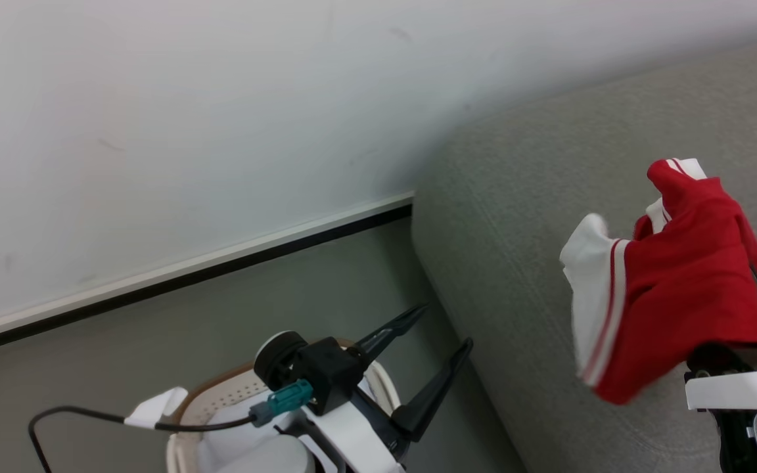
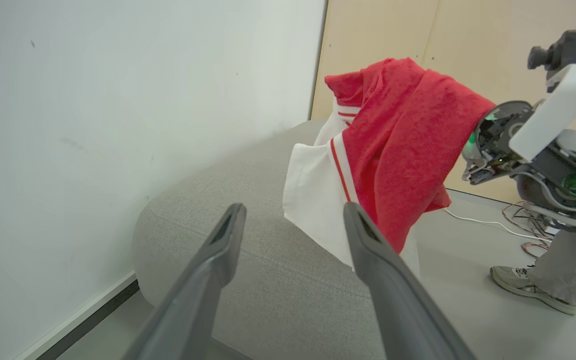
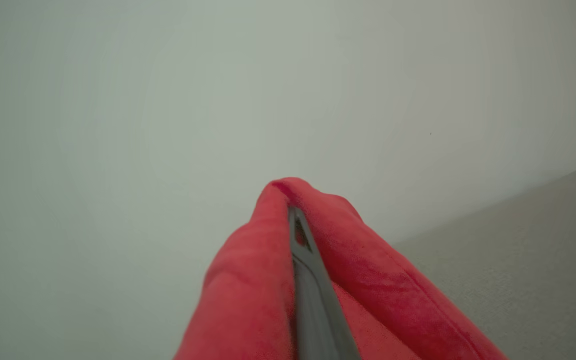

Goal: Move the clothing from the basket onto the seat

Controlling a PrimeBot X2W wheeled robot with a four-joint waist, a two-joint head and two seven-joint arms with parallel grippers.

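The grey sofa [image 1: 549, 217] lies beneath the right gripper [image 3: 295, 220]. The basket [image 1: 217, 394], its contents hidden, sits below the left gripper [image 1: 445, 325], which is wide open and empty. The right gripper is clamped on a red-and-white garment [image 1: 681, 289] hanging above the sofa, not yet laid down.

left hand [image 1: 447, 324]: long dark fingers | forearm [image 1: 352, 447]: white shell | cable [image 1: 89, 412]: black, teal plug [image 1: 290, 397]

1. This looks like a robot test room, dressed as a lounge.
2. A large light-grey woven-fabric sofa [image 1: 549, 197] stands against a bare white wall [image 1: 155, 98].
3. A pale plywood panel partition [image 2: 383, 30] stands behind, and loose white and red cables [image 2: 515, 212] trail over the smooth grey floor [image 2: 468, 300].
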